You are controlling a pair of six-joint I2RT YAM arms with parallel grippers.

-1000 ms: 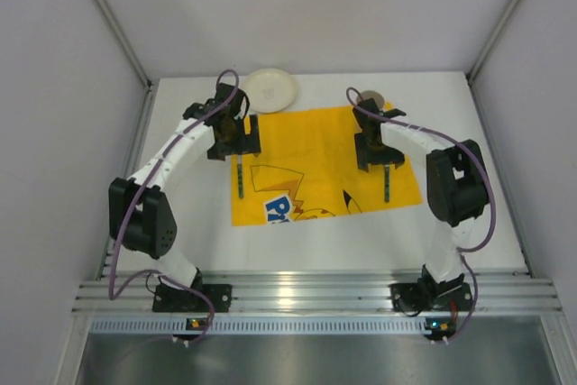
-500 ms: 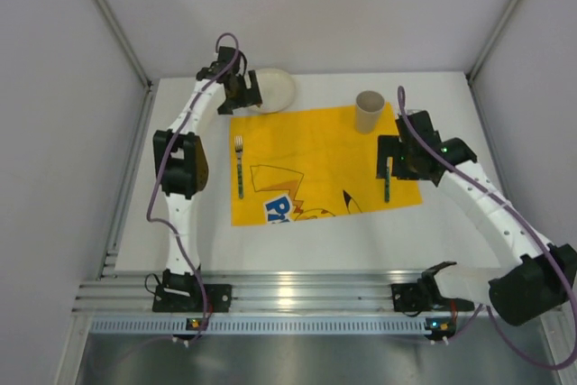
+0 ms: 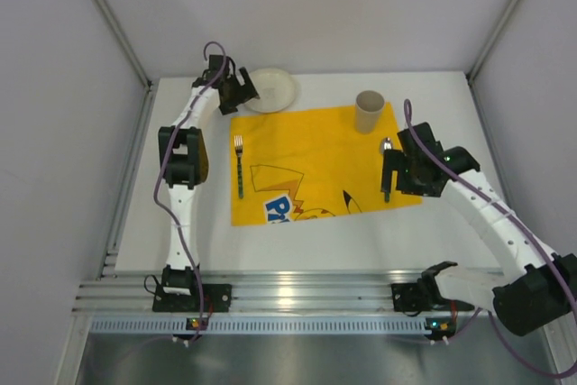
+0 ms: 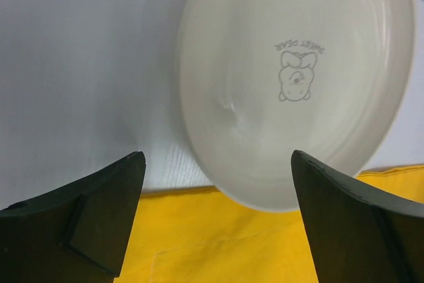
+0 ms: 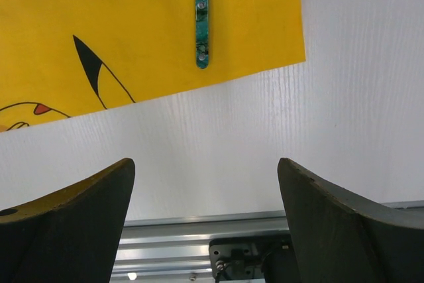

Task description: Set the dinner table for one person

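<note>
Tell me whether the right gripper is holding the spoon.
No: the right gripper is open and empty, and the spoon lies flat on the yellow placemat ahead of it.

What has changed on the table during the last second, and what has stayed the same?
The left gripper left the fork and went farther back to the plate; it is open at the rim. The right gripper, open too, drew back near-right from the spoon. Fork, spoon, cup, plate and placemat stayed in place.
</note>
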